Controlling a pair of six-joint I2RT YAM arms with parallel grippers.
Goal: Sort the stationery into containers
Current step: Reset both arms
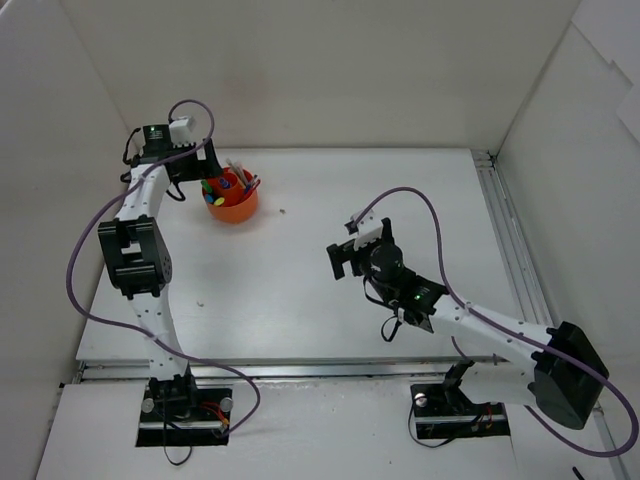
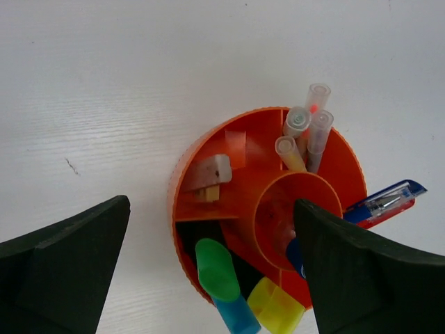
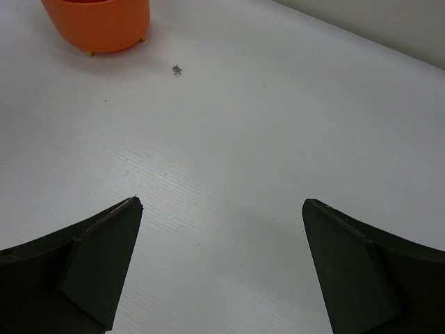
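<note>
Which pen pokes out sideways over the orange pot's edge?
The blue and clear plastic pen, leaning over the round orange plastic organizer's rim; the translucent capped pens stand inside.

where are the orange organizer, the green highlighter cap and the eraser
orange organizer (image 2: 236, 197): left wrist view, bare inner floor
green highlighter cap (image 2: 215, 268): left wrist view, cap's middle
eraser (image 2: 207, 174): left wrist view, its top face

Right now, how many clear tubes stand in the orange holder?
4 tubes, all in one outer compartment of the orange holder: one at the rim, two beside each other, one nearest the centre. More may be hidden.
</note>
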